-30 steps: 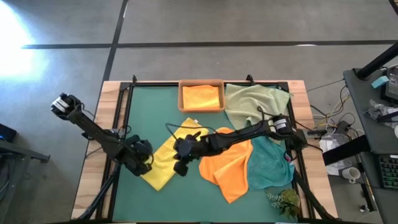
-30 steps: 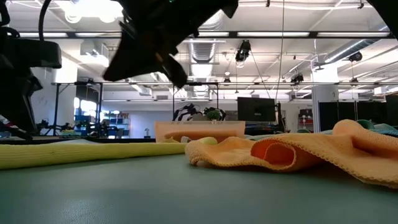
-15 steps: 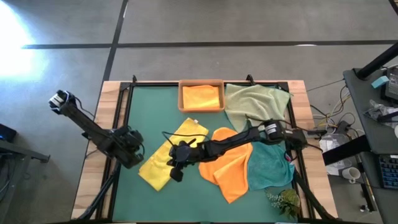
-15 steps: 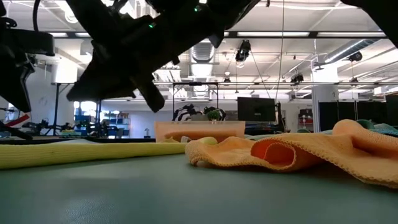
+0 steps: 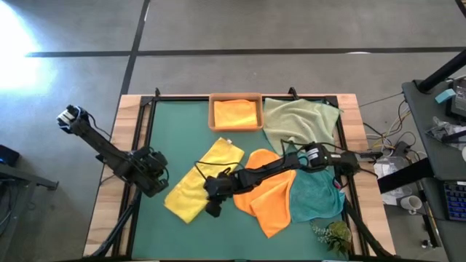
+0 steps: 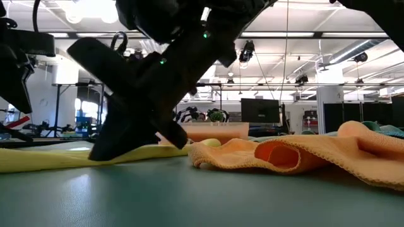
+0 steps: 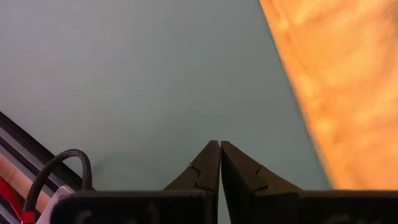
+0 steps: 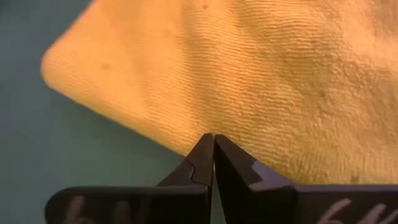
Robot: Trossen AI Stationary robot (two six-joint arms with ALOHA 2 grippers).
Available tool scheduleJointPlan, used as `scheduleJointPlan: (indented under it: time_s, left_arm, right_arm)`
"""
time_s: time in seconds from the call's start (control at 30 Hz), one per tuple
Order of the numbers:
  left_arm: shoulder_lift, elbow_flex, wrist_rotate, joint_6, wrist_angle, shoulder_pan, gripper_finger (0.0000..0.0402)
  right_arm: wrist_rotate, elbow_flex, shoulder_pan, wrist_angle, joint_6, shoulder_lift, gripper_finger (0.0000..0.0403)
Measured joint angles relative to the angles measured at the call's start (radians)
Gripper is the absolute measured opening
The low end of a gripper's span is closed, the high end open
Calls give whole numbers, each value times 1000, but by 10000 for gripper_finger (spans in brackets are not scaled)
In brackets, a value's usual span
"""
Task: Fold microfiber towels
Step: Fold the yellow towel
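Observation:
The yellow towel [image 5: 200, 178] lies on the green mat [image 5: 175, 124] as a long folded strip, slanting from the middle toward the near left. My right gripper [image 5: 212, 208] is shut, its fingertips [image 8: 213, 138] low at the strip's right long edge near its near end [image 6: 104, 154]. My left gripper [image 5: 153, 182] hangs shut over bare mat [image 7: 124, 74], left of the strip. An orange towel [image 5: 268, 191], a teal towel [image 5: 317, 193] and a pale green towel [image 5: 298, 122] lie crumpled on the right. Another orange towel [image 5: 235, 113], folded, lies in the wooden tray [image 5: 212, 113]. My right gripper's shut fingertips stand at the yellow towel's right long edge [image 8: 186, 146], a little way from its near corner [image 8: 53, 62]. They slant down from the table's right. I cannot tell whether they touch the cloth or the mat.
A small green plant [image 5: 331, 234] stands at the near right corner. The right arm reaches across the crumpled orange towel. Bare mat lies along the far left and the near middle. A black frame [image 5: 142, 138] runs along the mat's left edge.
My right gripper has sunk and come toward the table's near edge, down to the yellow towel's right edge near its near end, staying shut. My left gripper has drawn back toward the table's left edge and risen off the towel, then kept still.

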Motion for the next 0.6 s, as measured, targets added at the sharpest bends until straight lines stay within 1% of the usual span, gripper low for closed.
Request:
scheduleJointPlan:
  time_s: [0.2,0.33,0.4,0.43,0.5,0.6]
  left_arm:
    - [19,0,1,0,2,0,0]
    - [22,0,2,10,34,0,0]
    - [21,0,3,52,57,0,0]
    - [21,0,5,79,72,-1,0]
    - [21,0,6,129,95,-1,0]
    - [21,-1,6,157,107,0,0]
  right_arm:
    - [-68,0,20,-218,-20,-61,8]
    - [-68,0,38,-343,-59,-113,8]
    - [-62,0,44,-389,-73,-133,8]
    - [-61,0,46,-391,-86,-139,8]
    - [-58,0,46,-337,-125,-147,8]
    - [-58,0,45,-182,-154,-153,8]
